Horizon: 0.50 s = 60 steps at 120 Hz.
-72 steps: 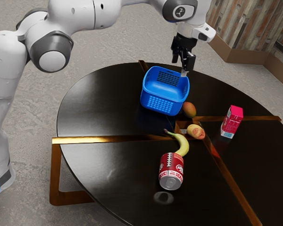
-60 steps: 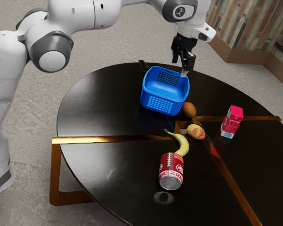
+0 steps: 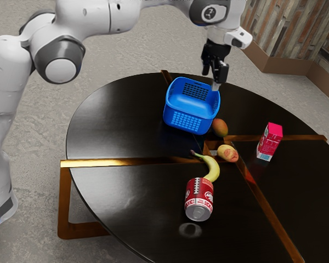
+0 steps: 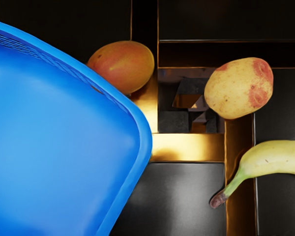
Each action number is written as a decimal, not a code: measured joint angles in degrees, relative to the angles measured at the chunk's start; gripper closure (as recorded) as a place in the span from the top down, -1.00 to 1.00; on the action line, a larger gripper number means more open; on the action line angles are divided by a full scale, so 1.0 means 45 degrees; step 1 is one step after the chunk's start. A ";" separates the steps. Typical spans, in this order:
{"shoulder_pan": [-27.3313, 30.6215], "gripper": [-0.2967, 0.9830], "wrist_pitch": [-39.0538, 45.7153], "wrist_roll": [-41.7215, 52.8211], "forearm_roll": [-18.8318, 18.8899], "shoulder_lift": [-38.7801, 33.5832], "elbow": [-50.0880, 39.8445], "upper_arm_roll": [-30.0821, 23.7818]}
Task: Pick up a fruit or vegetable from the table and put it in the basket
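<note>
In the exterior view the claw (image 3: pixel 210 80) hangs above the blue basket's (image 3: pixel 192 104) rim at the exterior view's right, fingers spread, pinching nothing. Lower than the claw, on the table (image 3: pixel 115 120), lie the reddish mango (image 3: pixel 220 127) just beside the basket, the blotched potato (image 3: pixel 227 153) and the curved yellow banana (image 3: pixel 211 166), near the can (image 3: pixel 199 198). Dark tabletop separates potato from carton (image 3: pixel 269 141).

In the wrist view, beneath the claw, the basket's rim partly hides the orange-red mango; potato and banana lie apart, beyond the rim.

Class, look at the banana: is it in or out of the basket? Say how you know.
Out: the banana lies on the table, apart from the basket.
</note>
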 joint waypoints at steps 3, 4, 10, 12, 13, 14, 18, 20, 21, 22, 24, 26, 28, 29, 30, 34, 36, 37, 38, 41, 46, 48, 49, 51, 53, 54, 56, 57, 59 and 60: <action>0.0014 0.54 0.0003 0.0008 -0.0010 0.0016 -0.0002 -0.0061; 0.0014 0.54 0.0004 0.0010 -0.0012 0.0022 -0.0003 -0.0088; 0.0018 0.54 0.0012 0.0023 -0.0017 0.0151 -0.0004 -0.0329; 0.0014 0.54 0.0015 0.0026 -0.0020 0.0224 -0.0004 -0.0417; 0.0013 0.54 0.0018 0.0027 -0.0022 0.0257 -0.0004 -0.0463; 0.0009 0.54 0.0020 0.0028 -0.0023 0.0285 -0.0005 -0.0503; 0.0006 0.54 0.0045 0.0033 -0.0028 0.0400 0.0000 -0.0652; 0.0003 0.54 0.0060 0.0035 -0.0030 0.0445 0.0003 -0.0727; 0.0004 0.54 0.0067 0.0036 -0.0031 0.0465 0.0005 -0.0765; 0.0002 0.54 0.0074 0.0037 -0.0032 0.0483 0.0006 -0.0798; 0.0000 0.53 0.0091 0.0038 -0.0033 0.0521 0.0008 -0.0858; 0.0007 0.54 0.0118 0.0039 -0.0034 0.0568 0.0010 -0.0945; 0.0005 0.54 0.0147 0.0040 -0.0036 0.0612 0.0011 -0.1023; 0.0004 0.54 0.0163 0.0040 -0.0036 0.0636 0.0011 -0.1058; 0.0002 0.53 0.0178 0.0041 -0.0035 0.0662 0.0012 -0.1088; -0.0002 0.53 0.0232 0.0043 -0.0037 0.0758 0.0012 -0.1176; -0.0003 0.53 0.0257 0.0044 -0.0038 0.0791 0.0012 -0.1206; -0.0002 0.53 0.0269 0.0044 -0.0038 0.0816 0.0016 -0.1217; -0.0002 0.53 0.0280 0.0044 -0.0039 0.0839 0.0018 -0.1227; 0.0004 0.54 0.0319 0.0046 -0.0036 0.0970 0.0108 -0.1249; 0.0017 0.54 0.0375 0.0050 -0.0036 0.1565 0.0872 -0.1287; 0.0027 0.54 0.0374 0.0051 -0.0039 0.1937 0.1406 -0.1348; 0.0040 0.54 0.0373 0.0052 -0.0041 0.2161 0.1724 -0.1407; 0.0042 0.54 0.0374 0.0053 -0.0046 0.2541 0.2248 -0.1509; 0.0041 0.54 0.0379 0.0054 -0.0058 0.2843 0.2653 -0.1586; 0.0041 0.53 0.0383 0.0055 -0.0066 0.2966 0.2814 -0.1617; 0.0044 0.53 0.0393 0.0056 -0.0083 0.3176 0.3079 -0.1665; 0.0047 0.53 0.0397 0.0056 -0.0091 0.3262 0.3196 -0.1684; 0.0052 0.53 0.0406 0.0058 -0.0104 0.3401 0.3396 -0.1714; 0.0055 0.53 0.0410 0.0058 -0.0111 0.3457 0.3476 -0.1726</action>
